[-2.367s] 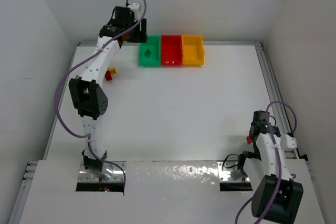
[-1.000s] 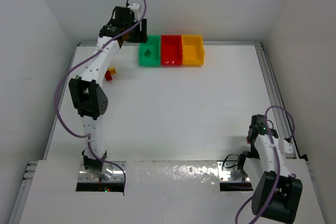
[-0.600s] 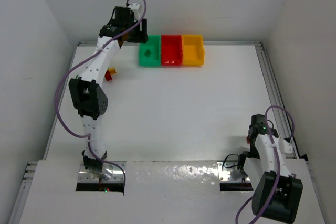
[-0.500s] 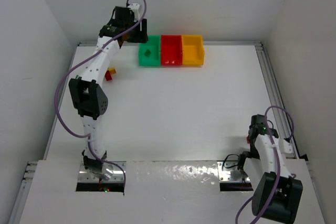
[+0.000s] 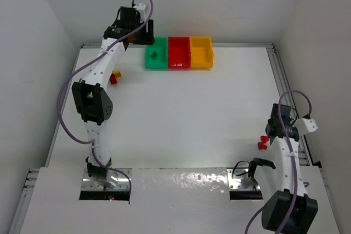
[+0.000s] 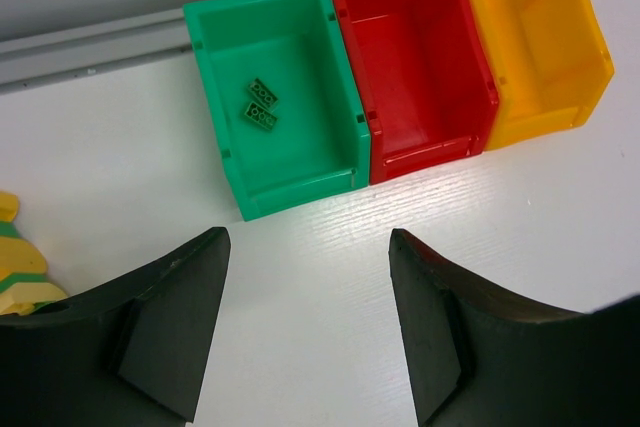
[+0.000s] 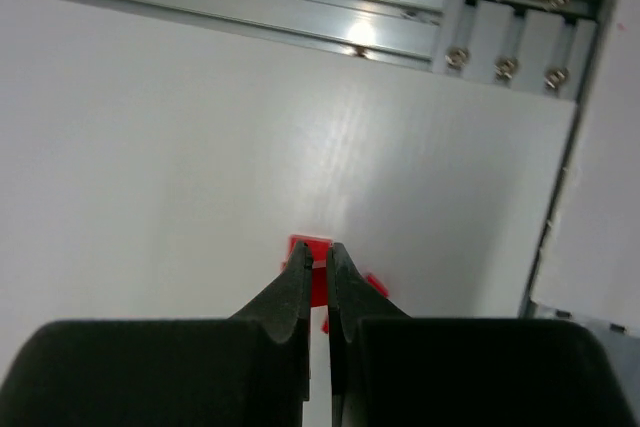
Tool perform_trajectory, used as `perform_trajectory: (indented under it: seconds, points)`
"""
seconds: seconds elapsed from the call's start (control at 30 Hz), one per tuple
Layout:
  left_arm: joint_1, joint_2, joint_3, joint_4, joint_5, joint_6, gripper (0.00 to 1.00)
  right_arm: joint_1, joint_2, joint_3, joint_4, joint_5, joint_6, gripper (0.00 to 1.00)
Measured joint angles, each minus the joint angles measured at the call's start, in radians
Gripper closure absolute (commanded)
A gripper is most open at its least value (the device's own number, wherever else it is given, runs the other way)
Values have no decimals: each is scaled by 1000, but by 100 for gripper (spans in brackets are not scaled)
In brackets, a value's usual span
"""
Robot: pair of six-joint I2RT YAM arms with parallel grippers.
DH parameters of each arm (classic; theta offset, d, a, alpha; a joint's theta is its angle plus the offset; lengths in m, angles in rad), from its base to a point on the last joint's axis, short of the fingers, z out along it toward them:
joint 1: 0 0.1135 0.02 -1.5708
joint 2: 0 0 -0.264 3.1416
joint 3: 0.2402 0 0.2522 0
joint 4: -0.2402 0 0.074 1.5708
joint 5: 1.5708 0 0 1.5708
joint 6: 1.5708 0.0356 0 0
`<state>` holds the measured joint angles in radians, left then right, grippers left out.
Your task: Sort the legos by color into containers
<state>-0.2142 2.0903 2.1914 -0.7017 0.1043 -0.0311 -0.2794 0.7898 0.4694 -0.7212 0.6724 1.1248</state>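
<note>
Near the right edge of the white counter (image 5: 192, 113), our right end effector (image 7: 318, 255) hovers closed above a tiny red plastic brick (image 7: 308, 244); our left end effector (image 6: 307, 239) hangs released before the green plastic bin (image 6: 300, 162).

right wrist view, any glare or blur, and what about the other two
Right wrist: glare on the metal rail, sheen on the table, right claw dark and soft. Left wrist: green bin sharp, evenly lit. Top external: speckled glare on the near plate.
</note>
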Motion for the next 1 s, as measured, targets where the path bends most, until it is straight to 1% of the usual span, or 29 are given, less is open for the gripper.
perform_trajectory:
  seconds: [0.1,0.2,0.3,0.4,0.53,0.7,0.77,0.83,0.93,1.0]
  points:
    - [0,0,0,0,-8,1,37,0,40,46,79,-42,-108,100]
    - [0,0,0,0,-24,3,37,6,106,89,161,-130,-205,100]
    - [2,0,0,0,-39,5,37,40,195,159,217,-205,-273,100]
    - [5,-4,-6,1,-53,8,38,121,289,249,269,-238,-319,100]
    - [14,-29,-43,0,-72,11,37,281,447,414,351,-294,-359,100]
    - [44,-62,-89,-2,-101,30,37,406,660,597,469,-406,-379,100]
    - [64,-70,-101,-3,-114,35,37,446,778,710,483,-439,-402,100]
    - [87,-73,-109,-4,-126,39,37,489,924,867,494,-467,-438,100]
    - [121,-75,-124,-5,-150,47,37,562,1168,1168,510,-500,-505,100]
    - [139,-75,-136,-6,-161,50,37,608,1326,1393,466,-526,-555,100]
